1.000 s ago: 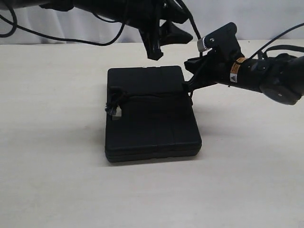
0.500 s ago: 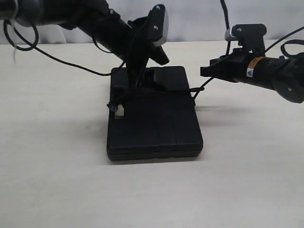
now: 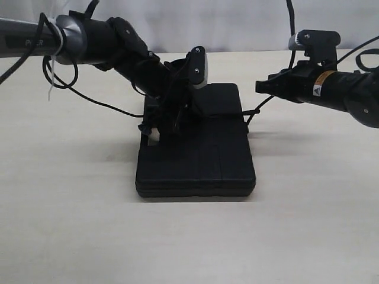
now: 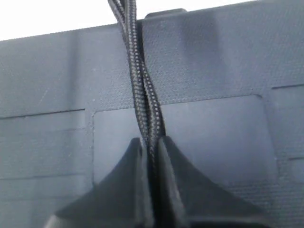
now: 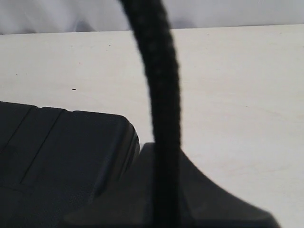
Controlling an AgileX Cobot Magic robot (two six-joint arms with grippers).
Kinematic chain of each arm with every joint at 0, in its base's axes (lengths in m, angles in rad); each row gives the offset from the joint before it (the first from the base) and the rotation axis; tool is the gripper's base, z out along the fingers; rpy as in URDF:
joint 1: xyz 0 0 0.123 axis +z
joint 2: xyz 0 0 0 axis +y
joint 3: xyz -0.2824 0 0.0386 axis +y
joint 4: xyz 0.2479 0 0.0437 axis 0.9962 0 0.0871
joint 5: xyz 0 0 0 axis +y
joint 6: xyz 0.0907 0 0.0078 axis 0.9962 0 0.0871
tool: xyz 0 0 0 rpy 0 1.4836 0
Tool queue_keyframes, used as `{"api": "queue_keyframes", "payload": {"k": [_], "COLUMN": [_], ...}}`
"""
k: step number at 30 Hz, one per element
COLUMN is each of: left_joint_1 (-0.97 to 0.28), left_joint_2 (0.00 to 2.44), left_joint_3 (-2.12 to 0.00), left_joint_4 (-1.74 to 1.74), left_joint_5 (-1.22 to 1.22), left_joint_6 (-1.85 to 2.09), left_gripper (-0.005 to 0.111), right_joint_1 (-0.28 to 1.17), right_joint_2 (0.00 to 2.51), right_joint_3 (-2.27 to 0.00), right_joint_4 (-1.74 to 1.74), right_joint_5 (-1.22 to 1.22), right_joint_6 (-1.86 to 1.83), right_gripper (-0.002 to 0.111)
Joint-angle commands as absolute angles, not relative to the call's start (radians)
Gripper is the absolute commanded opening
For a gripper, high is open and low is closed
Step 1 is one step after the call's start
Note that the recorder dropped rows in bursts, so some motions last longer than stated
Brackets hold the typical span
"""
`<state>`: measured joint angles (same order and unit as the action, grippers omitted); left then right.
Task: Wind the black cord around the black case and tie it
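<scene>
Pinching cord (image 4: 142, 95): L pincer (image 4: 151, 154) over case (image 4: 213, 71), R pincer (image 5: 165, 154) beside.

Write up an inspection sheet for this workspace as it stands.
Surface: pale table, a few small dark specks and faint marks seen.
Job's things: black case lies flat mid-table; black cord runs across its top and off its right side.
Clutter: nothing seen.
Grippers: left gripper shut on the cord over the case; right gripper shut on the cord beside the case.
Cables: robot cable sags from the left arm.
Surroundings: pale backdrop behind the table.
</scene>
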<state>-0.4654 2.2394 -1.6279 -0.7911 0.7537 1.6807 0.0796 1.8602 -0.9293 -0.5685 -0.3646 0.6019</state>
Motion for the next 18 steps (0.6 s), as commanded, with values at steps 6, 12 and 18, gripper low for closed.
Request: {"api": "queue_keyframes", "payload": {"k": [6, 12, 18], "left_joint_1": [-0.465, -0.465, -0.464], "left_joint_2": [2.247, 2.247, 2.247], "left_joint_3": [-1.631, -1.631, -1.631], "left_joint_4": [-0.404, -0.405, -0.403], "left_joint_5": [0.729, 0.729, 0.733], "left_joint_6": [1.377, 1.364, 1.36], "left_gripper": [0.0, 0.0, 0.0], "right_joint_1": [-0.012, -0.035, -0.193], "right_joint_2": [1.858, 1.949, 1.966], "right_joint_3": [-0.906, -0.915, -0.917], "right_joint_4": [-0.625, -0.604, -0.565], "right_joint_5": [-0.415, -0.429, -0.391], "right_joint_6": [0.768, 0.756, 0.756], "right_gripper": [0.004, 0.004, 0.011]}}
